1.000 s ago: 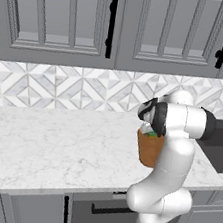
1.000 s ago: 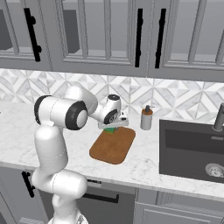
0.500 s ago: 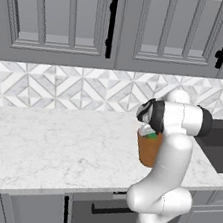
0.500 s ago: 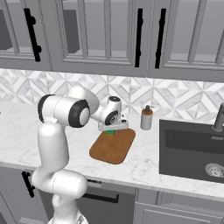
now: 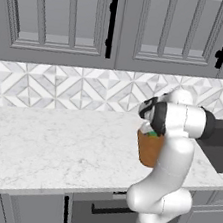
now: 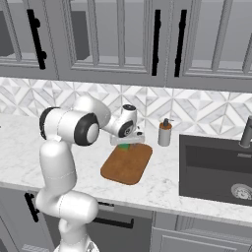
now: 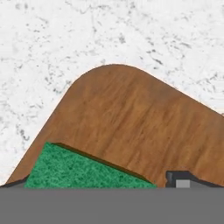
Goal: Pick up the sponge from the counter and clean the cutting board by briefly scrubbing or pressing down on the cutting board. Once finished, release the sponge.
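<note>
One sponge [image 7: 83, 169] sits pinched in the end effector [image 6: 129, 142] over the cutting board [image 6: 126, 163].

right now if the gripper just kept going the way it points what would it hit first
Most likely the sponge: in the hand view its green top sits between the fingertips, ahead of the gripper. Right behind it lies the cutting board, on the counter. Whether the sponge already touches the board is unclear.
</note>
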Controlling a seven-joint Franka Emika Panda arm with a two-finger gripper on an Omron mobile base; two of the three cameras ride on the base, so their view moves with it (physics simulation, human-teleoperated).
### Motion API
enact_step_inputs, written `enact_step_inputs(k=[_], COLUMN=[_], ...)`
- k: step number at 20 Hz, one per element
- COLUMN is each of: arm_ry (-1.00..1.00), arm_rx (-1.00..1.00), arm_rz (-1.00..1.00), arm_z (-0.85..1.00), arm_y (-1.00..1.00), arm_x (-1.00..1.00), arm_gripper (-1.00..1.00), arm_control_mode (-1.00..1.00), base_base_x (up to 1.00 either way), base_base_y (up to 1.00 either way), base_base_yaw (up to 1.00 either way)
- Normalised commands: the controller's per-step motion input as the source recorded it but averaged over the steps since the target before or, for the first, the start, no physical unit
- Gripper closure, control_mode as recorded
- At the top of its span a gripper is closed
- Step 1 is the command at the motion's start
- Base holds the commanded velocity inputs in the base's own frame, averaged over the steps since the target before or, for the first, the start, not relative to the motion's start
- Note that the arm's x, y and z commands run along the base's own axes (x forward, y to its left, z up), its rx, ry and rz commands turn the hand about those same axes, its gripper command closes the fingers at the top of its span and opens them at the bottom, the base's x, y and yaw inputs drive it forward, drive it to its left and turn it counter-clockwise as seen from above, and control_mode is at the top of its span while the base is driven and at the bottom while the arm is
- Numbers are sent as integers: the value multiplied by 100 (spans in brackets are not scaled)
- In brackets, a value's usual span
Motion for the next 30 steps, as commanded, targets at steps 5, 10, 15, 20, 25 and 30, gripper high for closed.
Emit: enact_step_inputs(k=[5,10,15,20,25,30], arm_ry=[-47,-27,-16,-40,-44,-26], arm_rx=[-1,1,0,0,0,2], arm_rz=[7,18,15,11,7,1], arm_z=[-3,-9,-38,-44,-78,-64], arm_y=[-1,-13,-4,-11,0,0], arm_x=[-44,-17,0,0,7,37], arm_gripper=[-100,-100,-100,-100,-100,-100], arm_control_mode=[-100,-100,-100,-100,-100,-100], base_base_x=[0,0,0,0,0,0], base_base_y=[0,0,0,0,0,0], base_base_yaw=[0,0,0,0,0,0])
